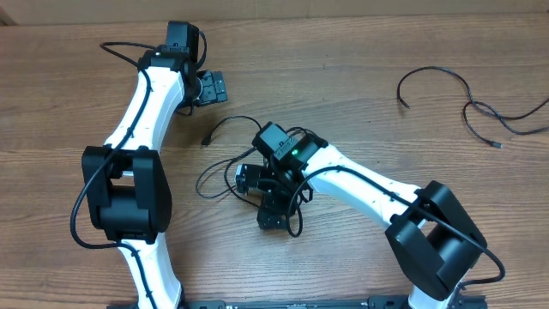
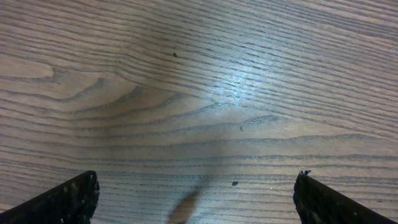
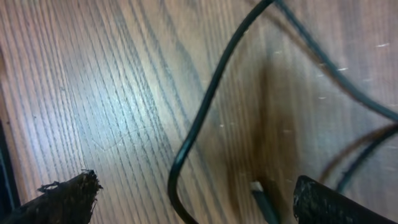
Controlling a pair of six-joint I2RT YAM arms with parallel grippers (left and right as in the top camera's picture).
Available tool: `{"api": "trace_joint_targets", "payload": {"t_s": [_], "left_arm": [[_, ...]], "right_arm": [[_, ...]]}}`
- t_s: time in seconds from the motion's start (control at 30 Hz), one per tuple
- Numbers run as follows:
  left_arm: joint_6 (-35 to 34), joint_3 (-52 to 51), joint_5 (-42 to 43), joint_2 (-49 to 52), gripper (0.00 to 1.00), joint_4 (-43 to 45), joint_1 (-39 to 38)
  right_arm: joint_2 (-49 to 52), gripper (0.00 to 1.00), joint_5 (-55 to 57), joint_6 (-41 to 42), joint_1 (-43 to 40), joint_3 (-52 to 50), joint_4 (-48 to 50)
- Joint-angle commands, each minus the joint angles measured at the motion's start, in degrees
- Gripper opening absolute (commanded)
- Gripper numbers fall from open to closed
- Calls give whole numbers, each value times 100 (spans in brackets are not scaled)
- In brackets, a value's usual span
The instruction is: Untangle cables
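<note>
A loose bunch of thin black cables (image 1: 225, 165) lies at the table's middle, one plug end (image 1: 207, 140) pointing left. My right gripper (image 1: 260, 196) hangs open right over this bunch. In the right wrist view a black cable loop (image 3: 208, 99) runs between its spread fingertips, and a silvery-tipped plug (image 3: 257, 188) lies near the right finger; the gripper (image 3: 196, 194) holds nothing. Two separate cables lie at the far right, one (image 1: 436, 72) curved, the other (image 1: 506, 123) wavy. My left gripper (image 1: 213, 87) stands open at the back left, over bare wood (image 2: 196, 200).
The wooden table (image 1: 360, 60) spans the whole view. The left arm's black elbow housing (image 1: 127, 193) sits at the left, the right arm's housing (image 1: 433, 240) at the lower right. Thick black wires run along both arms.
</note>
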Motion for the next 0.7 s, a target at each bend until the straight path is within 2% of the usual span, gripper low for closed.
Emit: {"api": "trace_joint_targets", "payload": {"t_s": [0.0, 0.53, 0.67], "left_arm": [[9, 9, -94, 96, 100, 2, -4], [9, 9, -92, 96, 100, 2, -4], [7, 9, -92, 94, 99, 4, -4]], "right_arm": [[-125, 100, 20, 28, 26, -223, 153], [-122, 100, 210, 4, -238, -1001, 916], [-122, 91, 210, 7, -319, -1060, 1027]]}}
